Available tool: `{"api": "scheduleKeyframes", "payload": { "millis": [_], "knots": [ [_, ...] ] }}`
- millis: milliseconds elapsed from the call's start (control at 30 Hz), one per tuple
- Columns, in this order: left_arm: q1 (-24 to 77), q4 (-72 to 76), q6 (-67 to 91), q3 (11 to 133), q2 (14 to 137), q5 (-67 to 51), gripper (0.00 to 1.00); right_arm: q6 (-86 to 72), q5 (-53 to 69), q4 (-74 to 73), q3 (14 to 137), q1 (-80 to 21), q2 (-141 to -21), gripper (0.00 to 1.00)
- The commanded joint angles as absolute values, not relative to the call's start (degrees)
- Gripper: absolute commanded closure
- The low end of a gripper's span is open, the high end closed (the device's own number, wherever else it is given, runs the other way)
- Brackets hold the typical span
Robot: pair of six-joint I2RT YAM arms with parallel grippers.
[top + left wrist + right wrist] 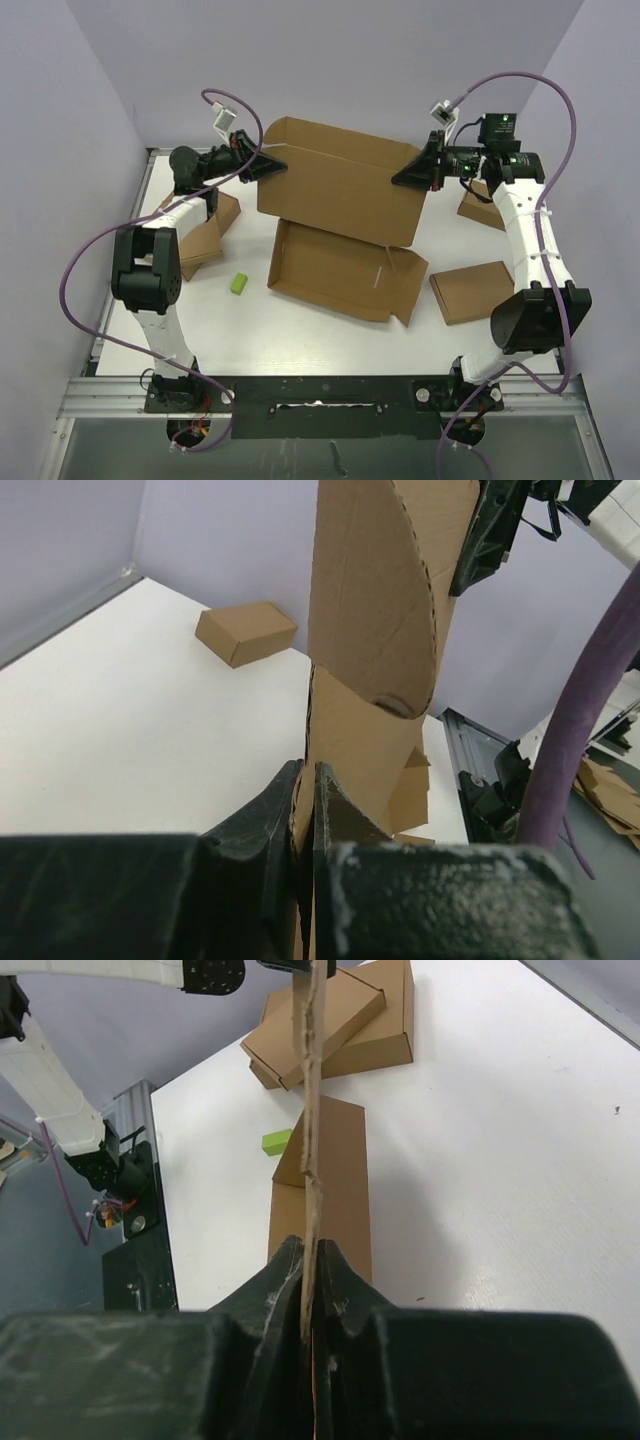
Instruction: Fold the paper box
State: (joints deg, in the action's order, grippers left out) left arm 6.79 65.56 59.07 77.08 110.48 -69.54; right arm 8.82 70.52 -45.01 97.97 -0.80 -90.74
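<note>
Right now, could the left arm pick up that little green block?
Probably not yet: its end effector is shut on the box edge. The block lies bare on the table near that arm, so once it lets go the way looks free.

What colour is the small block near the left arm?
The small block is light green, clearest in the top external view.

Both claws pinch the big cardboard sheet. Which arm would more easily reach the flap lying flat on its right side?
Probably the right. The right gripper pinches the right edge of the paper box, on the same side as that flap; the left gripper holds the opposite edge.
</note>
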Motion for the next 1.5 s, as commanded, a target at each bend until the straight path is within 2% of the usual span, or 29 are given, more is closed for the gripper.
{"api": "scheduleKeyframes", "payload": {
  "millis": [0,267,333,433,633,767,1000,1267,1400,1467],
  "knots": [
    [5.62,72.41,59.76,74.97,107.87,-65.54,1.0,11.06,68.99,-45.67,100.48,-1.27,-91.06,0.92],
    [4.48,71.56,50.51,58.67,97.87,-52.25,1.0,16.51,61.78,-45.1,93.62,0.16,-86.76,0.36],
    [4.48,70.91,48.02,55.0,95.23,-49.37,1.0,17.2,60.47,-43.44,90.06,2.06,-84.34,0.26],
    [4.47,70.37,45.22,50.45,91.18,-46.8,1.0,18.01,59.55,-40.71,83.9,5.89,-80.71,0.19],
    [4.42,69.75,42.7,45.49,85.45,-45.57,1.0,20.56,55.21,-36.74,68.67,8.49,-77.3,0.15],
    [4.41,69.82,42.11,45.18,84.12,-46.98,1.0,20.11,50.23,-31.72,63.05,8.52,-78.78,0.15],
    [4.46,72.8,43.03,43.77,84.19,-49.15,1.0,21.73,44.16,-28.5,65.84,6.23,-86.28,0.12],
    [4.48,75.16,44.33,43.51,84.09,-50.13,1.0,21.3,43.84,-24.71,69.67,3.64,-96.16,0.13],
    [4.4,76.01,44.88,43.37,84.11,-50.4,1.0,19.84,43.0,-23.4,70.77,3.52,-99.79,0.15],
    [4.39,76.47,45.12,43.31,84.11,-50.34,1.0,19.78,42.27,-23.41,71.08,3.53,-100.91,0.22]
  ]
}}
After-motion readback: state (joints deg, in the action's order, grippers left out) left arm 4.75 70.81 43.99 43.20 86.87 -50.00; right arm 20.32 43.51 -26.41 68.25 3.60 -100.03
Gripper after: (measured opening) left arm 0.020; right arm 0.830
